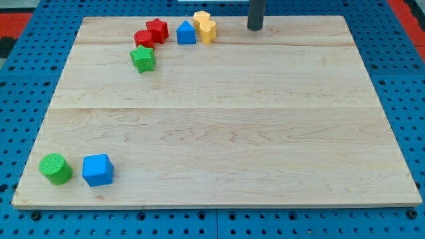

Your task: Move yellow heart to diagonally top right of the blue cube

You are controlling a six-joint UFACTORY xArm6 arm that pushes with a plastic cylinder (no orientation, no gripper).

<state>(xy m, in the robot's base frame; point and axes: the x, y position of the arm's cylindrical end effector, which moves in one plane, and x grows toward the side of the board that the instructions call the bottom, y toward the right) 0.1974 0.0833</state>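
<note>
The yellow heart (pixel 208 31) lies near the top edge of the wooden board (pixel 219 126), touching a second yellow block (pixel 201 17) just above it. The blue cube (pixel 97 169) sits far away at the view's bottom left. My tip (pixel 255 28) stands near the board's top edge, to the right of the yellow heart and apart from it by a clear gap.
A blue house-shaped block (pixel 186 32) sits just left of the heart. A red star (pixel 157 30), a red cylinder (pixel 143 38) and a green star (pixel 143 58) cluster further left. A green cylinder (pixel 56 168) stands just left of the blue cube.
</note>
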